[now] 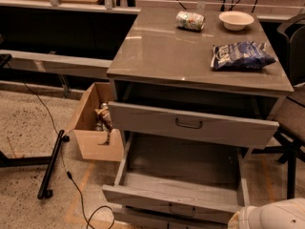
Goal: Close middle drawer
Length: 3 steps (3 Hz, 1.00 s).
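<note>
The middle drawer (177, 180) of the grey cabinet is pulled far out. Its low narrow face panel (143, 199) has a small dark bar handle (181, 210), and its grey inside is bare. Above it, the top drawer (190, 124), with a taller face panel, stands partly open. My gripper is mostly out of view. Only its tan tip and a white rounded part of my arm (276, 216) show in the bottom right corner, just right of the middle drawer's front corner.
On the cabinet top (162, 51) lie a blue chip bag (240, 55), a white bowl (236, 19) and a can (189, 20). An open cardboard box (95, 132) stands against the cabinet's left side. A black pole (51, 163) and a cable lie on the floor at left. A chair (291, 123) is at right.
</note>
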Available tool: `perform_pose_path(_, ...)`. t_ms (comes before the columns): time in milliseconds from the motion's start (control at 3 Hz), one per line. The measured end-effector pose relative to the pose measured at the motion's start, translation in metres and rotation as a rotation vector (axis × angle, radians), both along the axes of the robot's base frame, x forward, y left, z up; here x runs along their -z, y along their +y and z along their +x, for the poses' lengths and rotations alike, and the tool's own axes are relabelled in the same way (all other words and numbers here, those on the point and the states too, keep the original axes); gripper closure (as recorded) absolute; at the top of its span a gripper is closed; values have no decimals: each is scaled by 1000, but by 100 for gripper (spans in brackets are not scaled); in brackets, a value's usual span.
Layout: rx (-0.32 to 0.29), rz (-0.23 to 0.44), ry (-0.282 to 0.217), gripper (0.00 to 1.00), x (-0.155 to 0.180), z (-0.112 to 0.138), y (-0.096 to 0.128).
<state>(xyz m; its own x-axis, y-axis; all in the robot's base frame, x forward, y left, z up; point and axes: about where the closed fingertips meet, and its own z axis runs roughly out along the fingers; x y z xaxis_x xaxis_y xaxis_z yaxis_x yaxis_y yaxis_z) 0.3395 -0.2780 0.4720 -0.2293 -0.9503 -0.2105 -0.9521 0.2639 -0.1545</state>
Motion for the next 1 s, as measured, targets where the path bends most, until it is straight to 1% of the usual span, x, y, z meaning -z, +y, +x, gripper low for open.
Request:
perform_pose_path(333,-16,23,-66,100,15,5,5)
perform_pose_path(667,-34,28,-133,100,26,18,6)
perform_pose_path(1000,-42,15,-178,100,36,34,-1)
